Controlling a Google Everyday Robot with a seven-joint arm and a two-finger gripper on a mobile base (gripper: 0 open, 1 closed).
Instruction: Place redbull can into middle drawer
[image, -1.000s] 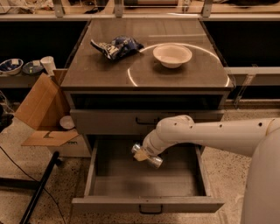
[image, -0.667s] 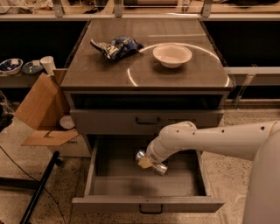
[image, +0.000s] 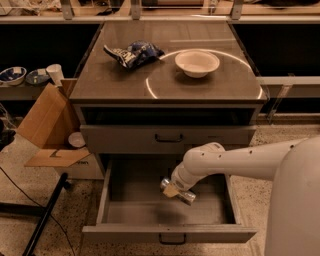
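The redbull can (image: 184, 195), slim and silvery, lies tilted inside the open middle drawer (image: 125, 212), just above its grey floor near the middle. My gripper (image: 172, 189) reaches down into the drawer from the right on a white arm and is shut on the can's left part. A dark shadow lies on the drawer floor below the can. The drawer is pulled out wide, with its dark bar handle (image: 172, 239) on the front panel.
A shut grey drawer (image: 167, 137) sits above the open one. On the cabinet top lie a white bowl (image: 197, 62) and a blue-and-white snack bag (image: 132, 52). A cardboard box (image: 47, 125) and a black stand leg (image: 42, 220) are at the left.
My gripper has moved the can lower and slightly right, deeper into the open drawer. Nothing else has moved.
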